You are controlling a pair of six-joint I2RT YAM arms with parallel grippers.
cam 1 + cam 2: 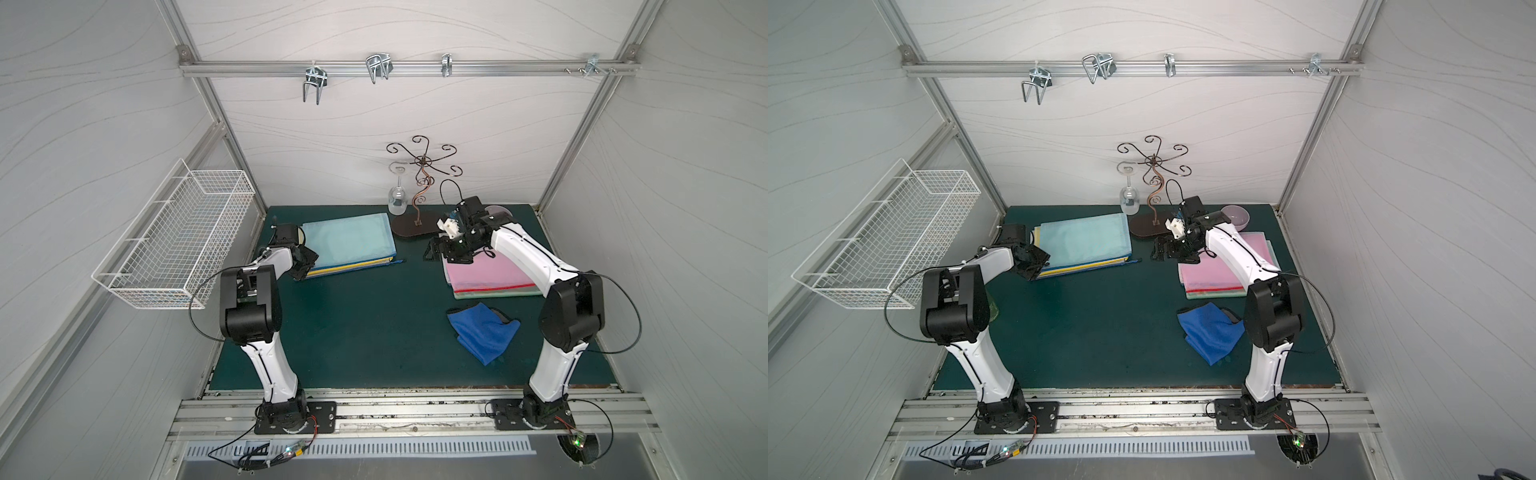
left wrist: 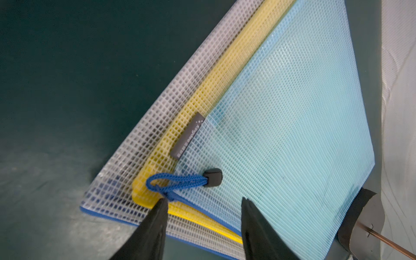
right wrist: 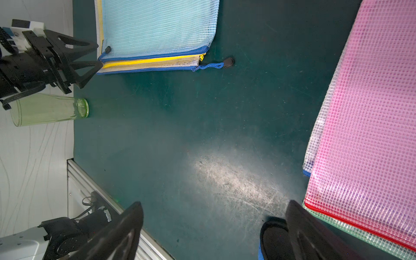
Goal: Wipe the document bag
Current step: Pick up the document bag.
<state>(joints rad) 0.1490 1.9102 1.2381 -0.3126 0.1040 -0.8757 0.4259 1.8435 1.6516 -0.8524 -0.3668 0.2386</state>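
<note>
Jaws on the left gripper are seen part-way spread, with the corner of the light blue document bag sat between them along with its blue zipper cord. One fingertip is parked right at the corner of the yellow bag underneath. No real pinch can be made out, so they're read as parted. That blue bag is the top of a stack laid flat on the green mat, straight ahead of those jaws. The left arm is folded at the elbow, forearm held low, wrist turned in toward the stack.

Over on the right gripper the jaws are thrown wide, with mostly bare mat and an end of the blue cloth between them. The pink document bag, top of a second stack, is found just beside one jaw. The right arm is stretched forward across that stack, gripper held clear of the mat and pointed toward the left gripper.

Step-wise, no wiping is being done: the blue cloth is seen crumpled on the mat behind the right jaws, gripped by nobody. So this is judged to be bag handling at the left stack; picking or dropping can't be told. Next the cloth would probably need to be fetched by the right gripper, which calls for a pull-back and a downward reach.
</note>
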